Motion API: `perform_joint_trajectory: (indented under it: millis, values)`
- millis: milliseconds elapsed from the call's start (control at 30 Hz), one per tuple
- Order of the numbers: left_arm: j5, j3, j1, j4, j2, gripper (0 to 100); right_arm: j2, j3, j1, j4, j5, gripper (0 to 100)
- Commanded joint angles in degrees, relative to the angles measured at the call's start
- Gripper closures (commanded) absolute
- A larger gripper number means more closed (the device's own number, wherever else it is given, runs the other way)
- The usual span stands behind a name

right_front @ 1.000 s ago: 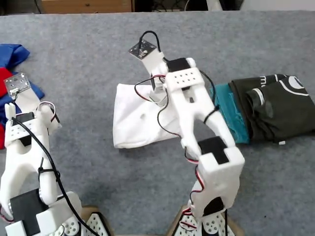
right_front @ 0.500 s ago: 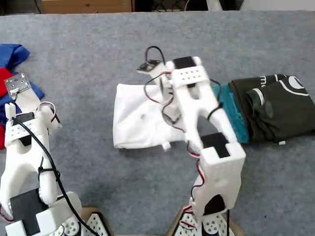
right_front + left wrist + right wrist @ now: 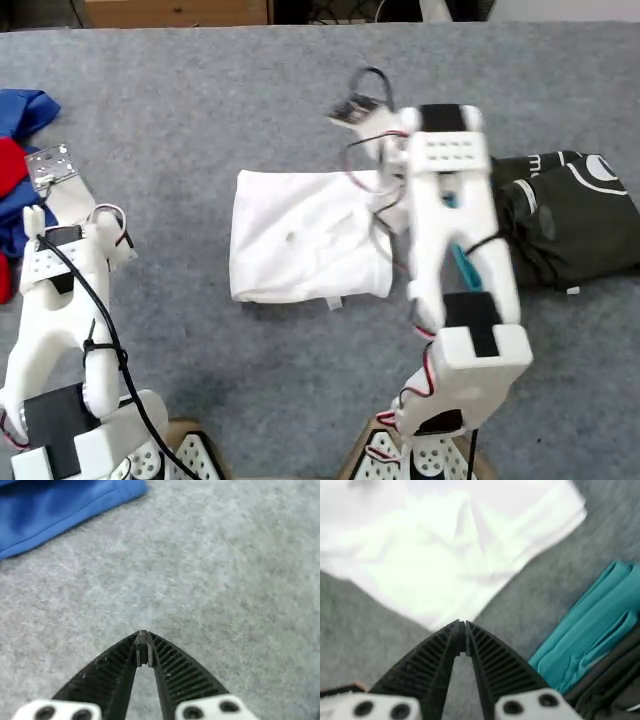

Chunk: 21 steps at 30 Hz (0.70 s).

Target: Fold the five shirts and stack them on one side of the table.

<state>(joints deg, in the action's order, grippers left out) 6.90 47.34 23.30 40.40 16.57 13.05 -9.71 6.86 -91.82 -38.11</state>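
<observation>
My right gripper (image 3: 465, 637): jaws clenched, empty, at the white shirt's (image 3: 300, 235) edge, teal shirt (image 3: 590, 625) near. White shirt lies folded mid-table (image 3: 180, 90). Dark shirt (image 3: 570, 215) touches the teal one, far right side. My left gripper (image 3: 143, 652): clenched, empty, over bare table near the blue shirt (image 3: 55, 505).

left gripper (image 3: 143, 650) closed, fingers touching; right gripper (image 3: 465, 637) same.

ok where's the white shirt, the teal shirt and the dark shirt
white shirt (image 3: 300, 235), high view, middle of the folded cloth
teal shirt (image 3: 592, 622), right wrist view, on its folds
dark shirt (image 3: 580, 215), high view, middle of its top
</observation>
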Motion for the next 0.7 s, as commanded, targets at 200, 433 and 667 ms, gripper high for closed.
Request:
perform_joint_trajectory:
  millis: [200,433,667]
  values:
    - [0.0,-0.13,-0.66,-0.79,0.26,97,11.74,-6.9,8.7,12.84,6.07,98.6]
    - [0.0,-0.48,-0.75,-0.79,0.26,97,14.37,-11.74,8.62,7.12,5.63,98.6]
    - [0.0,0.4,-1.01,-3.6,0.26,97,14.29,-10.07,8.26,-2.02,0.88,98.6]
